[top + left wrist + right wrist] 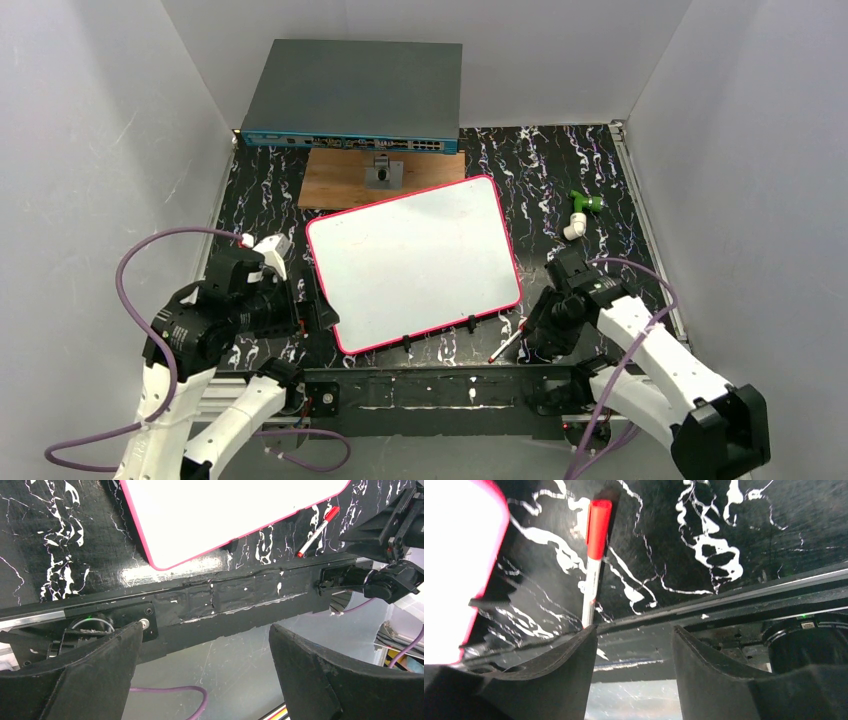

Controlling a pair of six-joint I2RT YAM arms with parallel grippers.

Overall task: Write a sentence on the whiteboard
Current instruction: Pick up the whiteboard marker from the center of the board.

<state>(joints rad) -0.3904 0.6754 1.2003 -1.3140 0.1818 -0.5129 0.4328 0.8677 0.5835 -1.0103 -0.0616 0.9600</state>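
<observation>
— Which arm are you taking the pen with?

— I'm going with the right one. The red marker is lying on the tabletop just off the near right corner of the whiteboard, just beside the right gripper. The left gripper is hanging wide open and empty by the board's left edge, well apart from the marker.

— How is it lying?

— From overhead it's slanting from near left to far right. The whiteboard is sitting mid-tabletop and showing no writing.

— Is the overhead view hiding anything?

— Yes. The right wrist camera is showing that gripper parted with nothing between its fingers. The marker is running beside the finger nearer the whiteboard, outside the gap. I'm judging the gripper needs shifting that way before closing.
</observation>
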